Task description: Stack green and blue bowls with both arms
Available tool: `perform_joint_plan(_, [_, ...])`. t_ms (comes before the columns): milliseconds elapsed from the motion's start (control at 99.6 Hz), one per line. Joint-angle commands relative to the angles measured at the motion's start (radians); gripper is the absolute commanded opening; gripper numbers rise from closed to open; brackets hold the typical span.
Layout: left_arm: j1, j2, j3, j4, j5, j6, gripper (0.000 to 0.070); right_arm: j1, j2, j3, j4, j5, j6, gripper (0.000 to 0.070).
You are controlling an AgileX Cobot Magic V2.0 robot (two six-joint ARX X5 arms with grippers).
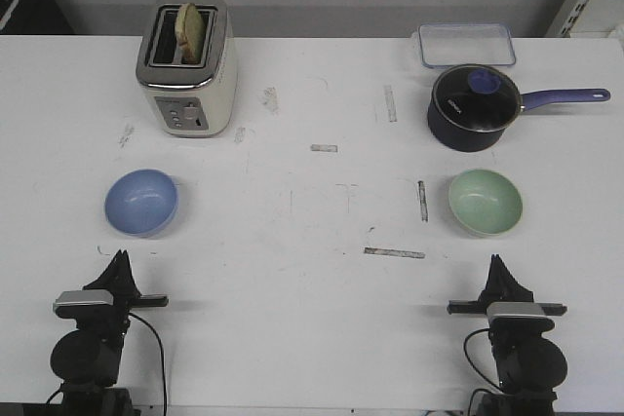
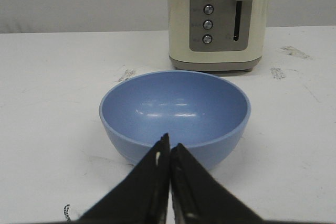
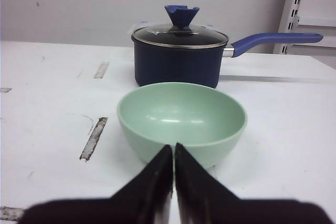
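Note:
The blue bowl (image 1: 142, 202) sits upright and empty on the white table at the left; it also shows in the left wrist view (image 2: 175, 114). The green bowl (image 1: 485, 202) sits upright and empty at the right; it also shows in the right wrist view (image 3: 181, 119). My left gripper (image 1: 119, 262) (image 2: 169, 142) is shut and empty, just short of the blue bowl's near side. My right gripper (image 1: 497, 265) (image 3: 174, 149) is shut and empty, just short of the green bowl's near side.
A cream toaster (image 1: 187, 65) with bread in it stands behind the blue bowl. A dark navy saucepan (image 1: 475, 107) with glass lid and long handle stands behind the green bowl, a clear lidded box (image 1: 466, 44) beyond it. Tape strips (image 1: 394, 253) mark the table's middle.

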Motion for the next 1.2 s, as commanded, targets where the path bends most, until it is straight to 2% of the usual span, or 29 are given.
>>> perform_joint_plan(0, [0.0, -0.001, -0.022, 0.013, 0.003, 0.002, 0.0002, -0.002, -0.001, -0.002, 0.012, 0.0, 0.002, 0.0001])
perform_joint_plan(492, [0.0, -0.001, -0.022, 0.015, 0.003, 0.0, 0.0002, -0.002, -0.001, -0.002, 0.013, 0.0, 0.002, 0.0001])
perform_joint_plan(673, [0.0, -0.001, -0.022, 0.015, 0.003, -0.066, 0.0002, -0.002, -0.001, -0.002, 0.014, 0.0, 0.002, 0.0001])
perform_joint_plan(1194, [0.0, -0.001, -0.022, 0.014, 0.003, -0.077, 0.0002, -0.002, -0.001, -0.002, 0.195, 0.002, 0.013, 0.0001])
